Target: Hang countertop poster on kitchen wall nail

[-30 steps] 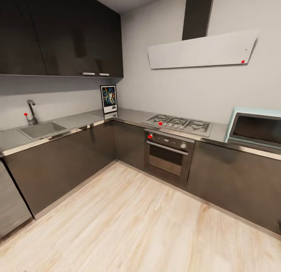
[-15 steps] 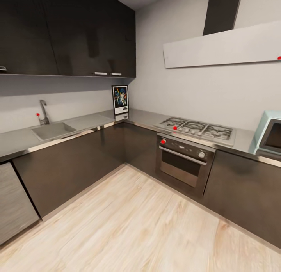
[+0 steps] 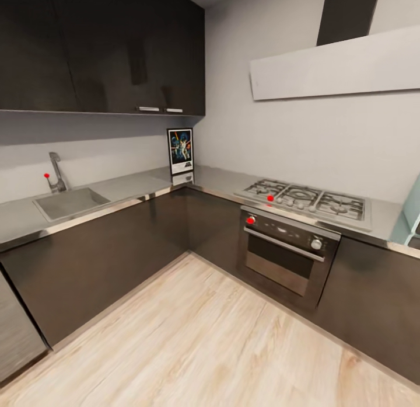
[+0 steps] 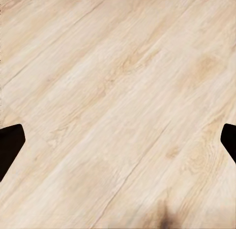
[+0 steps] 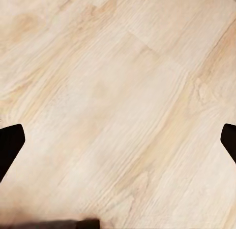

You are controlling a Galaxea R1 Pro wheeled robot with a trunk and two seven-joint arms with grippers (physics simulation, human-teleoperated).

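We near the kitchen corner

The view has swung and closed in; the poster (image 3: 181,150) stands upright in the tabletop (image 3: 125,187) corner, left of the hob (image 3: 307,201). Both hands (image 4: 118,140) (image 5: 118,140) spread, empty, above the floor (image 3: 192,343).

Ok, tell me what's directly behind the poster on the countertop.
The poster stands upright in the corner of the kitchen countertop, with the grey wall behind it. The wall patch it covers cannot be seen.
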